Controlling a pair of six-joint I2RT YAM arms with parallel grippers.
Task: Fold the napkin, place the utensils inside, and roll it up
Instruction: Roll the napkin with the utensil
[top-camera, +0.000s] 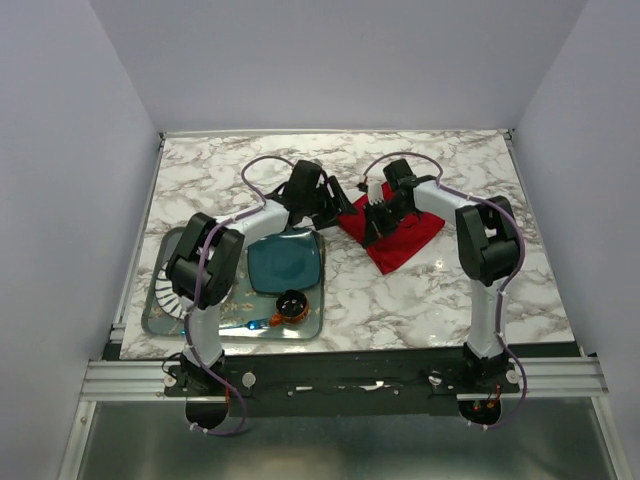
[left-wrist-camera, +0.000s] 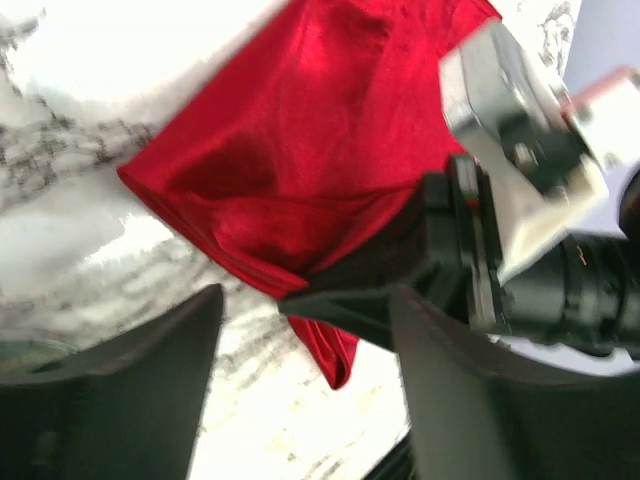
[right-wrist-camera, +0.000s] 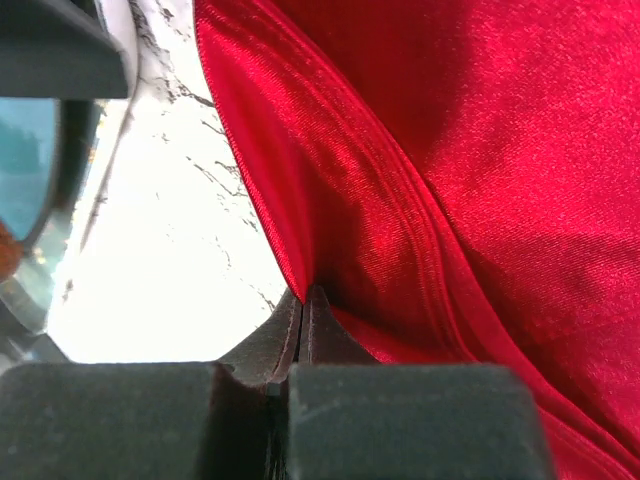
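A shallow clear tray (top-camera: 160, 322) sits at the table's left. In it, left to right, are a white ribbed plate (top-camera: 166, 290), a blue utensil (top-camera: 245, 325), a teal square plate (top-camera: 285, 262) and what looks like a small dark cup (top-camera: 291, 305) with orange on it. The left gripper (top-camera: 335, 208) hangs with its jaws apart, holding nothing, just beside the napkin (top-camera: 405, 240). The napkin lies folded on the marble right of the tray. The right gripper (right-wrist-camera: 305, 295) is clamped on its folded edge.

Marble table (top-camera: 440, 300), clear tray (top-camera: 160, 318), teal plate (top-camera: 285, 262), dark cup (top-camera: 292, 305)
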